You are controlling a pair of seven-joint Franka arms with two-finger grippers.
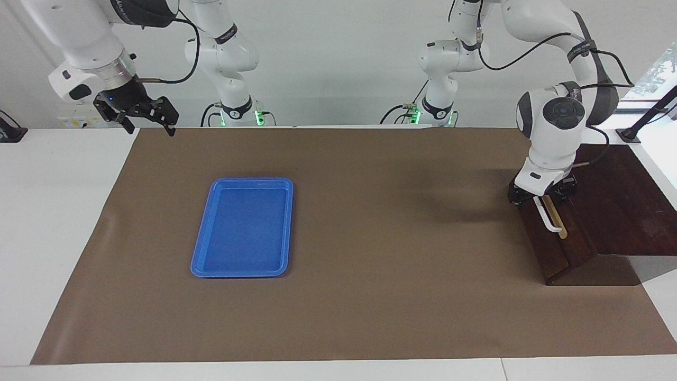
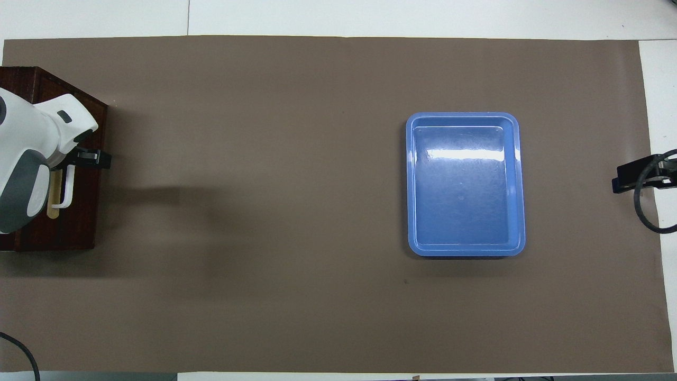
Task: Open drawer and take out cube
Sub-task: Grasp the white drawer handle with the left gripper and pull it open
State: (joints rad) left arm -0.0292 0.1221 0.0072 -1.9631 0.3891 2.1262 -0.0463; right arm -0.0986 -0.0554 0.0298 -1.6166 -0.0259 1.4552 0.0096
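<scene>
The dark brown drawer sits shut in its dark wooden box at the left arm's end of the table. Its white bar handle lies on a brass-coloured strip. My left gripper is down at the end of the handle nearer to the robots, right against it. In the overhead view the left gripper is over the drawer front by the handle. My right gripper is open and empty, and it waits raised over the table at the right arm's end. The cube is out of view.
A flat blue plastic tray lies empty on the brown mat toward the right arm's end, and it also shows in the overhead view. The brown mat covers most of the table between tray and box.
</scene>
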